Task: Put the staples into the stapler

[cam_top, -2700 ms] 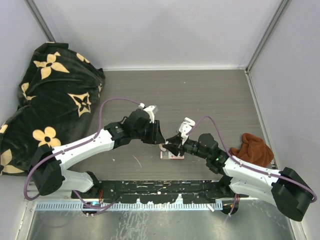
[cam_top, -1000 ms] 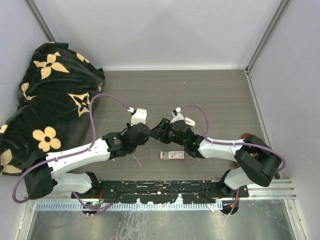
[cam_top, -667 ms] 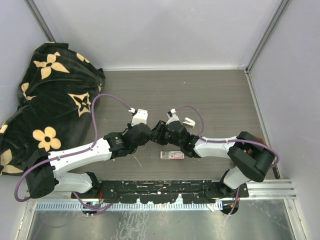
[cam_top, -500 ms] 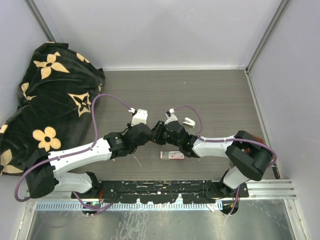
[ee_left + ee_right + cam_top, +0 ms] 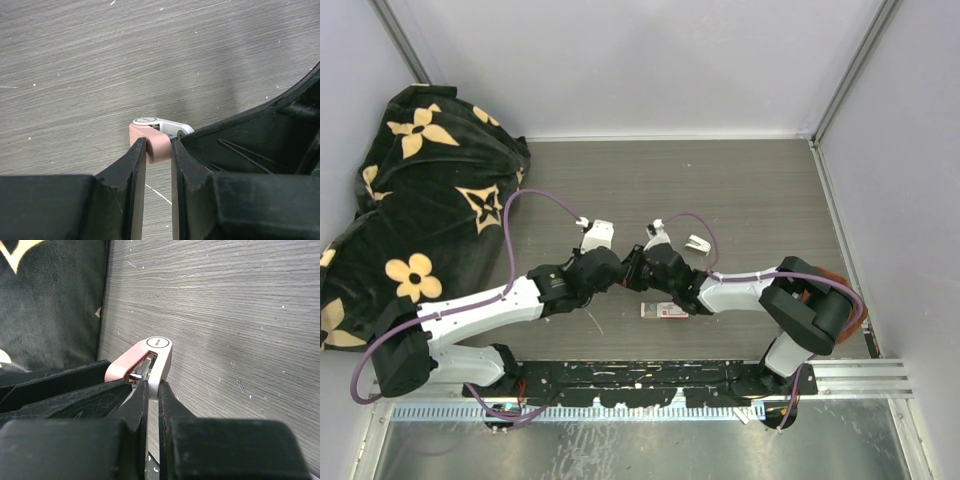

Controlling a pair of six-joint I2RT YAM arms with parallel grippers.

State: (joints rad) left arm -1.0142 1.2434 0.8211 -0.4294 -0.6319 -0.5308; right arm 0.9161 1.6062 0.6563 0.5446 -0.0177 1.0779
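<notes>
A small stapler with a pink lid and a white base [image 5: 159, 352] is held in the air between both grippers, opened a little so its metal inside shows. My left gripper [image 5: 157, 149] is shut on the pink lid [image 5: 156, 145]. My right gripper [image 5: 153, 386] is shut on the white base. In the top view the two grippers meet nose to nose, left [image 5: 620, 268] and right [image 5: 640, 268], and hide the stapler. The staples' flat box [image 5: 664, 310], red-and-white label up, lies on the table just in front of the right gripper. No loose strip shows.
A black blanket with tan flowers [image 5: 420, 190] fills the left side and shows in the right wrist view [image 5: 50, 300]. A brown cloth [image 5: 823, 281] peeks from behind the right arm. A stray bent staple [image 5: 241, 385] lies on the wood. Walls close the table's back and sides.
Both grippers have left the box's spot and come down a little. In the last second the right gripper slid slightly left against the left one, its arm folding; the left arm barely moved.
</notes>
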